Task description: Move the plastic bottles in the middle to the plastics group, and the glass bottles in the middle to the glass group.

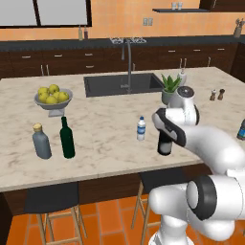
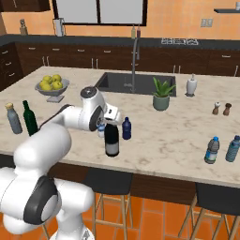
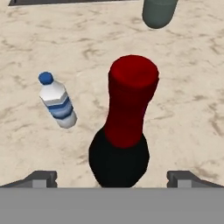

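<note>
The near-black wine bottle (image 3: 120, 162) with a dark red neck stands upright at the counter's front edge, directly under my gripper (image 3: 112, 179). The jaws are open wide on either side of it and grip nothing. My hand hides the bottle's neck (image 1: 165, 143) (image 2: 111, 140). The small water bottle (image 1: 141, 128) (image 2: 126, 128) (image 3: 57, 103) stands just beyond it. A grey bottle with a tan stopper (image 1: 41, 142) (image 2: 14, 118) and a slim green wine bottle (image 1: 67, 139) (image 2: 30, 118) stand at the left. Blue plastic bottles (image 2: 212, 150) (image 2: 233, 148) (image 1: 242, 130) stand at the right.
A bowl of yellow fruit (image 1: 52, 98) sits behind the grey bottle. A sink (image 1: 122, 83) with a tall faucet lies at the back. A potted plant (image 1: 170, 88) (image 2: 161, 96), a white dispenser (image 2: 191, 86) and two shakers (image 2: 221, 108) stand nearby. Stools (image 1: 52, 201) stand below the counter.
</note>
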### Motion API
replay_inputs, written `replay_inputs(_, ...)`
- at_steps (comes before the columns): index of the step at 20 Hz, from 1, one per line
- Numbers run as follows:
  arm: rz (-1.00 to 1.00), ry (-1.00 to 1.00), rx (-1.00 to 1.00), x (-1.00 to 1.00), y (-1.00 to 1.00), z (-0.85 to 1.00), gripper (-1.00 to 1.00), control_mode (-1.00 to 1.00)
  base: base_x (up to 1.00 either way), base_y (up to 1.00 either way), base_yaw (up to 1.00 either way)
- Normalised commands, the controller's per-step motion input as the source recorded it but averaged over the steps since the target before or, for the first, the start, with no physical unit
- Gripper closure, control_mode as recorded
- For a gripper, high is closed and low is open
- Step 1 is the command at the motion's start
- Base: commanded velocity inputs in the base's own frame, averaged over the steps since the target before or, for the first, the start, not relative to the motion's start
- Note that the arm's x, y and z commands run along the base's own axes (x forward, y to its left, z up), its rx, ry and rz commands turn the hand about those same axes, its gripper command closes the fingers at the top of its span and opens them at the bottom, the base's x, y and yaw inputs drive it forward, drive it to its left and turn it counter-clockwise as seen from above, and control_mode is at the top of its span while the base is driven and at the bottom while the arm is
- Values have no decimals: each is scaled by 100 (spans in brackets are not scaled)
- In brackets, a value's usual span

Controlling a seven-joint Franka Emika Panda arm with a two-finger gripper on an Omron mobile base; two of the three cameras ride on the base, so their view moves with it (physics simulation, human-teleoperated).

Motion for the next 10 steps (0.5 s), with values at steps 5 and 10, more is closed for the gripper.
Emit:
replay_inputs(5, 0, 0, 0, 26, -14, -27, -100, -100, 0, 0, 0)
replay_inputs(10, 0, 0, 0, 20, -18, -18, -100, -100, 0, 0, 0)
